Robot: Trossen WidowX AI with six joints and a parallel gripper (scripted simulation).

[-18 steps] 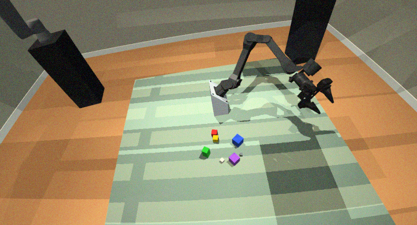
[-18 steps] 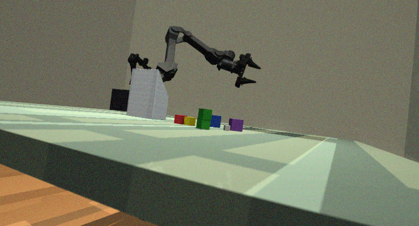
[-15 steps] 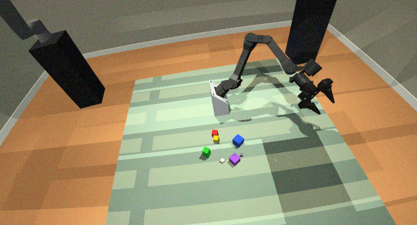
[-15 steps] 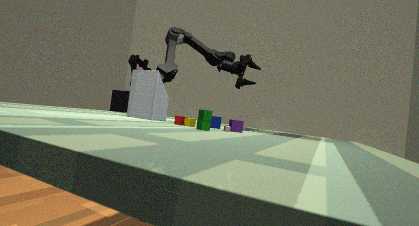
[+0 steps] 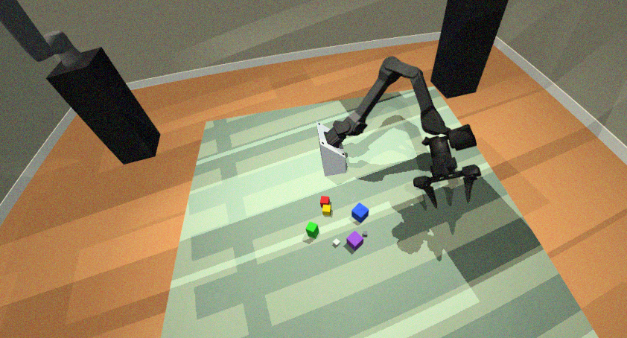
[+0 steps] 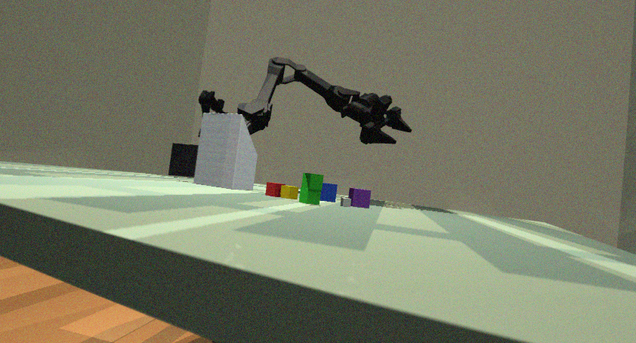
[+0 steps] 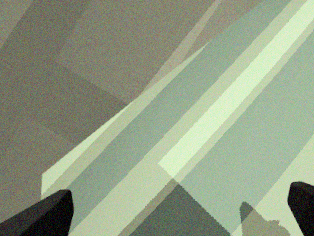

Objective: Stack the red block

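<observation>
- My gripper (image 5: 448, 196) hangs in the air at the right of the top view, right of centre in the frame, fingers spread wide with nothing between them.
- In the exterior view the gripper (image 6: 390, 132) sits well above the table top, upper middle of the frame, tips pointing right and slightly down.
- Wrist view: only my two dark fingertips show, at the lower left and lower right corners, far apart. Between them I see striped pale-green mat (image 7: 220, 114) and shadow, no block.
- Red block (image 5: 324, 200) lies on the mat just below centre of the top view, touching or almost touching the yellow block (image 5: 326, 208) right below it in the frame.
- In the exterior view the red block (image 6: 273, 189) sits on the surface at mid-frame, the yellow block (image 6: 288, 192) against its right side.
- Green tower (image 5: 311, 228) stands below and left of the red block in the top view, apart from it. From the side the green tower (image 6: 310, 188) stands upright, taller than its neighbours, just right of the yellow block.
- Blue block (image 5: 360, 212) lies right of the red and yellow pair; purple block (image 5: 354, 240) lower, with a small white cube (image 5: 336, 243) to its left and a small grey cube (image 5: 364, 233) at its upper right.
- My arm rises from a pale grey base block (image 5: 332, 155) at centre frame, above the blocks.
- Gripper is well right of all the blocks and touches none.
</observation>
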